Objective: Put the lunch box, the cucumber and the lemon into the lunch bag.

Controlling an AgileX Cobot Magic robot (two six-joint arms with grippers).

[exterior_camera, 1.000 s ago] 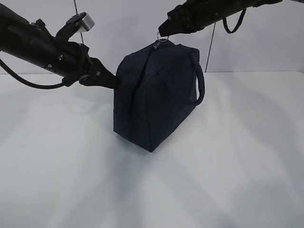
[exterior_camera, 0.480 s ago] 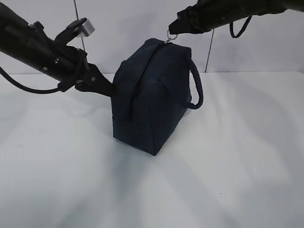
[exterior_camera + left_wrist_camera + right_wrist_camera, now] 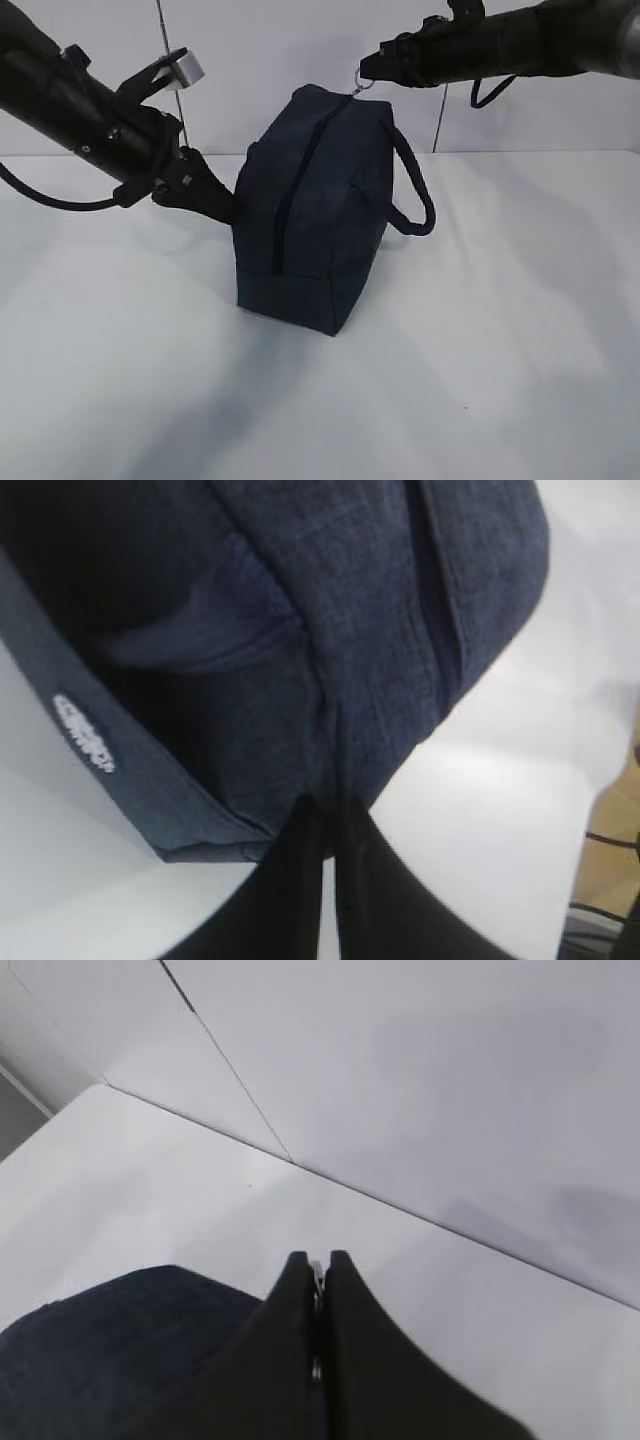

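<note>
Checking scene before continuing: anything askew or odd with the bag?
The lunch bag leans, tipped towards the right gripper; the left gripper pinches its end fabric; the right gripper holds the ring pull. No damage shows.

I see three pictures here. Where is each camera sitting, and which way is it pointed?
Exterior view: in front of the table, looking slightly down at the lunch bag, both arms showing.
Left wrist view: on the left arm, looking along the left gripper, jaws pinching the bag's fabric.
Right wrist view: on the right arm, looking past the right gripper, jaws shut on the ring pull, toward table and wall.
All three views share the bag.
</note>
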